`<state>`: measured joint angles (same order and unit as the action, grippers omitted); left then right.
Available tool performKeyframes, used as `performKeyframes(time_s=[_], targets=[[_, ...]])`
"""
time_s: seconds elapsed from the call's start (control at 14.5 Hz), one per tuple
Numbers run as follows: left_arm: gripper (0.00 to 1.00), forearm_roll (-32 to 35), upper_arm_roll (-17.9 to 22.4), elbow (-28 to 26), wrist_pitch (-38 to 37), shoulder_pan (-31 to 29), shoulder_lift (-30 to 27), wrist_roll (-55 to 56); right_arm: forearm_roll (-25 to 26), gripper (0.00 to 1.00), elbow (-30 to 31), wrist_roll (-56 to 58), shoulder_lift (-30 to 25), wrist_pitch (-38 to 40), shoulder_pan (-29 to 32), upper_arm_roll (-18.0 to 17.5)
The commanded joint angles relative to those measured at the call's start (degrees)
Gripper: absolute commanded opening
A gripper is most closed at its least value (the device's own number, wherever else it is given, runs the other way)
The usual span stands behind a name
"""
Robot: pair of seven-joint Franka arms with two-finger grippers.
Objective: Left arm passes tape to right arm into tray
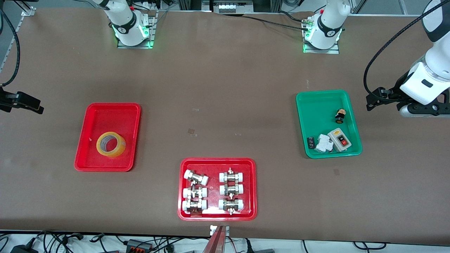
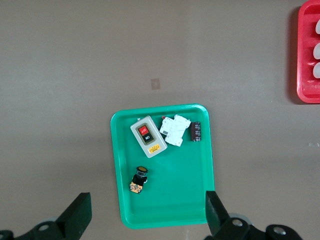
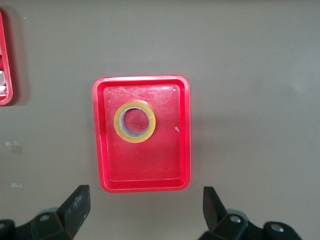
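The yellow tape roll [image 1: 111,144] lies flat in the plain red tray [image 1: 92,154] toward the right arm's end of the table; the right wrist view shows the tape [image 3: 134,122] and the tray [image 3: 182,150] too. My right gripper [image 3: 147,202] is open and empty, up in the air beside that tray's edge, and shows at the edge of the front view [image 1: 21,102]. My left gripper [image 2: 147,210] is open and empty, high over the edge of the green tray [image 2: 200,170]. The left arm [image 1: 422,82] hangs beside that green tray [image 1: 316,102].
The green tray holds a grey switch box [image 1: 340,140], a black push button [image 1: 340,116] and small white and black parts [image 1: 323,143]. A red tray of metal fittings [image 1: 182,189] sits near the front camera. Bits of tape [image 1: 192,131] are stuck mid-table.
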<state>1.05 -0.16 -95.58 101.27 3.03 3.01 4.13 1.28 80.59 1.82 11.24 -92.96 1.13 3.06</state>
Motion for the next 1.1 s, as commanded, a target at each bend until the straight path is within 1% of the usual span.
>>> performKeyframes(time_s=[0.0, 0.14, 0.41, 0.83, 1.03], targets=[[1.0, -1.0, -0.2, 0.3, 0.2, -0.2, 0.0, -0.2, 0.7, 1.0, 12.0, -0.7, -7.9, -6.0, -1.0, 0.5], [1.0, -1.0, -0.2, 0.2, 0.2, -0.2, 0.0, -0.2, 0.7, 1.0, 14.0, -0.6, -9.4, -6.0, -0.9, 0.5], [1.0, -1.0, -0.2, 0.2, 0.2, -0.1, 0.1, -0.2, 0.1, 1.0, 14.0, -0.4, -10.4, -5.0, -1.8, 0.4], [1.0, -1.0, -0.3, 0.3, 0.2, 0.0, 0.0, -0.1, -0.4, 1.0, 13.3, -0.5, -10.0, -3.5, -1.9, 0.4], [1.0, -1.0, -0.3, 0.3, 0.2, 0.0, 0.0, 0.0, -0.4, 1.0, 13.3, -0.4, -9.8, -4.2, -1.8, 0.5]])
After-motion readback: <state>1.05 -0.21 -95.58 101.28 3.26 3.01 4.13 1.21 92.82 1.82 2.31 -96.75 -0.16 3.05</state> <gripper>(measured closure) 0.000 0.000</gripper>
